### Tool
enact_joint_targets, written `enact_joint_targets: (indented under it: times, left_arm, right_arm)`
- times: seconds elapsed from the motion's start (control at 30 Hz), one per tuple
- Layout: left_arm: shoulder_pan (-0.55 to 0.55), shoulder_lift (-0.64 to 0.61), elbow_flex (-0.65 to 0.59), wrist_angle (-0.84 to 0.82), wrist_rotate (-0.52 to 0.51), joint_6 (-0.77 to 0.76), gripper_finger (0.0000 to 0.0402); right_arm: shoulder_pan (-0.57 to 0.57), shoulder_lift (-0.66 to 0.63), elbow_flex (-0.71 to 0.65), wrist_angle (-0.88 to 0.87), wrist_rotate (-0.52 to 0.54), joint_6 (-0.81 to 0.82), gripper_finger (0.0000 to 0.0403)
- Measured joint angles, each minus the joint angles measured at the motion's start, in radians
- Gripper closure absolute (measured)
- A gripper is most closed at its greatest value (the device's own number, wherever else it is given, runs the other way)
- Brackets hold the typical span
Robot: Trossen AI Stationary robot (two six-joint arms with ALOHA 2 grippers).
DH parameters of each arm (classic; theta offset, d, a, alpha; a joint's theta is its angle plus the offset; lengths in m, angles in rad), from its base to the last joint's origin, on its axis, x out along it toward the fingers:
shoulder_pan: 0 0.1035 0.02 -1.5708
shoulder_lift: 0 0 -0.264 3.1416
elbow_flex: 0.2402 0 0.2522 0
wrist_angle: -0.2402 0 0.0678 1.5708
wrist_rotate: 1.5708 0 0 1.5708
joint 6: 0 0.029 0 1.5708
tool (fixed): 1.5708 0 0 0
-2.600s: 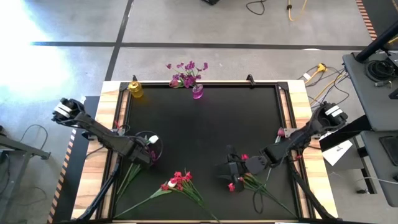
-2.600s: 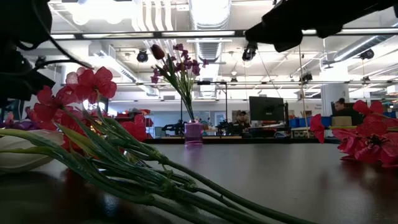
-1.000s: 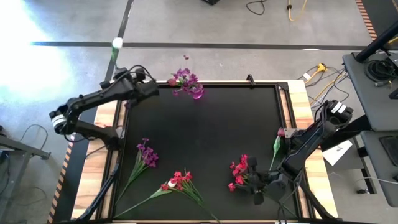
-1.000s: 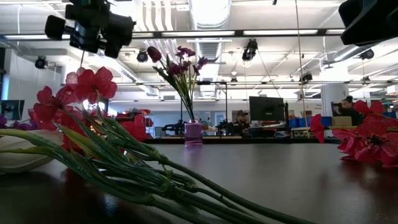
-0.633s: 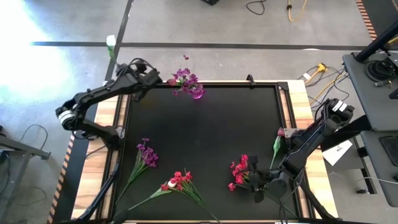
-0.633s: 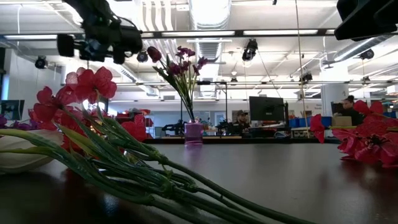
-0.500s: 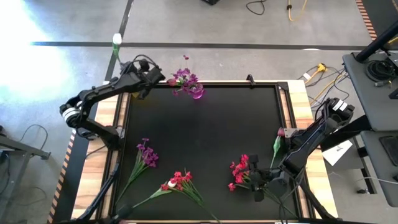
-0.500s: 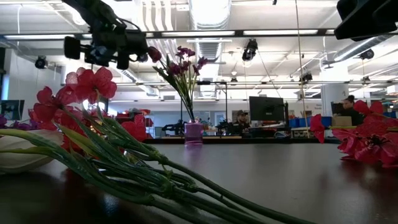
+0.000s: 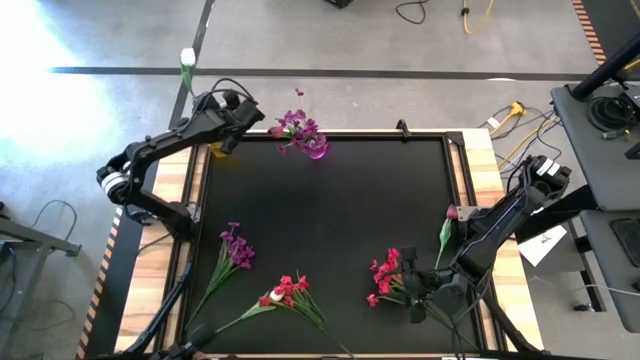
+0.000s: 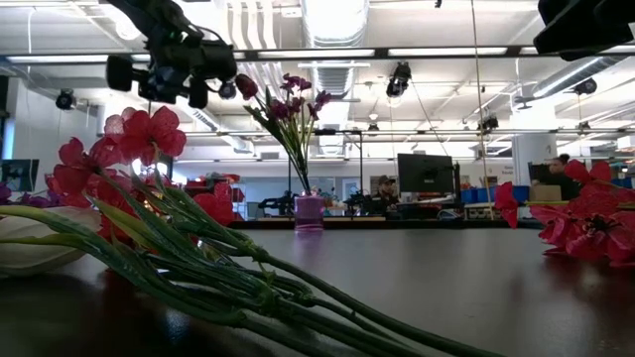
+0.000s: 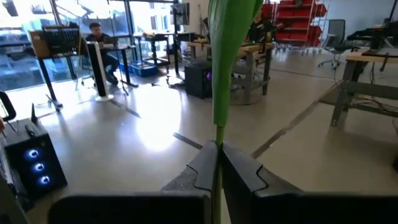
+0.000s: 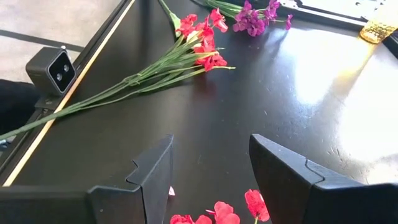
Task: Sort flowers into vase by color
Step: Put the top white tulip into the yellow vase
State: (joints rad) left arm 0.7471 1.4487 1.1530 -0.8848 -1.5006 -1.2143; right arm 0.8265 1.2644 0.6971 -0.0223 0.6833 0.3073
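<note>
The white bloom on its long green stem [image 9: 187,62] is pinched between the fingers of my left gripper [image 9: 222,106], which hangs above the far left corner of the black table [image 9: 330,220]; in the high view the bloom shows out past the table's far edge, over the grey floor. In my left wrist view the two dark fingers are pressed together on the green stem [image 11: 217,106], which runs straight on beyond them. Just under that gripper stands the small yellow vase [image 9: 218,149], mostly hidden by my arm. Near it, along the far edge, is the small purple vase [image 9: 317,150] holding a bunch of purple-magenta flowers [image 9: 296,125]; the low view shows it upright with the sprays [image 10: 283,104] fanning out above it.

On the table near the left lies another purple-magenta spray [image 9: 234,247], and beside it at the front a red-pink cluster on long green stems [image 9: 287,291]. My right gripper [image 9: 412,300] is low over the front right of the table, fingers spread and holding nothing, right by a second red-pink cluster [image 9: 385,274]. A single pink bud with a green leaf [image 9: 447,225] lies near the right edge.
</note>
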Motion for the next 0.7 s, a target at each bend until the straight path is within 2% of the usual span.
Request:
enact_joint_targets:
  times: [0.2, 0.37, 0.5, 0.7]
  left_arm:
    - [0.000, -0.014, -0.002, -0.001, 0.022, 0.000, 0.0401]
    - [0.000, 0.020, -0.004, -0.002, 0.029, -0.002, 0.0401]
    - [0.000, 0.056, -0.005, -0.019, 0.074, 0.042, 0.0400]
    - [-0.001, 0.082, -0.010, -0.062, 0.148, 0.097, 0.0357]
  right_arm:
    - [0.000, 0.000, 0.000, -0.006, -0.001, 0.035, 0.0202]
    - [0.000, 0.000, 0.000, -0.006, -0.002, 0.048, 0.0202]
    - [0.000, 0.000, 0.000, -0.007, -0.002, 0.049, 0.0202]
    - [0.000, 0.000, 0.000, -0.007, -0.002, 0.066, 0.0202]
